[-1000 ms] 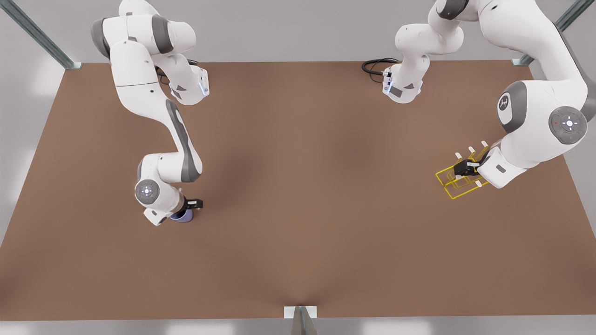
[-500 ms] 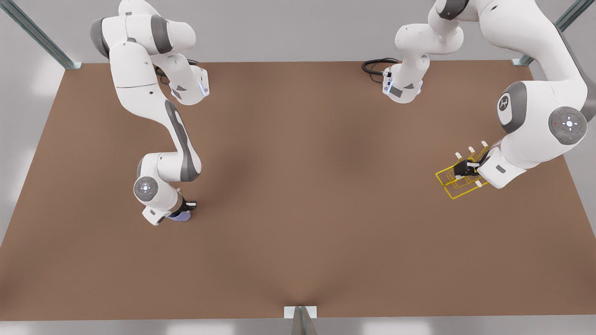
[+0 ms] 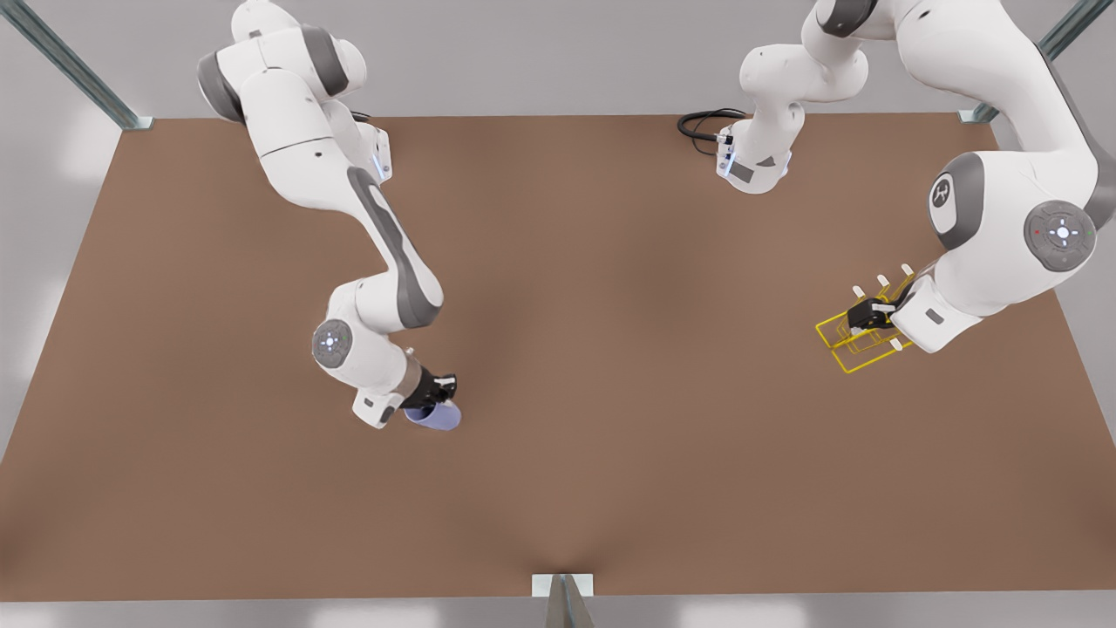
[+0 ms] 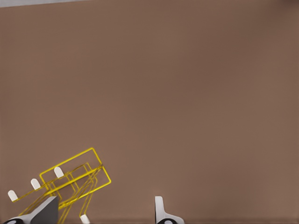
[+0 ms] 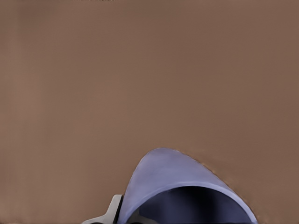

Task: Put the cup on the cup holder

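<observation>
The right tool (image 3: 433,399) is gripping the one cup (image 3: 433,418) at the table's (image 3: 610,392) eight o'clock; its wrist view reveals the cup's hollow. At three o'clock, the left tool (image 3: 863,318) is hanging wide apart over the one cup holder (image 3: 850,349).

cup (image 3: 433,419) front view's left, cup holder (image 3: 859,340) right

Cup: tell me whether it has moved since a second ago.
Yes. The cup, held in the right gripper, has shifted toward the front view's right, closer to the metal bracket at the table's near edge.
</observation>
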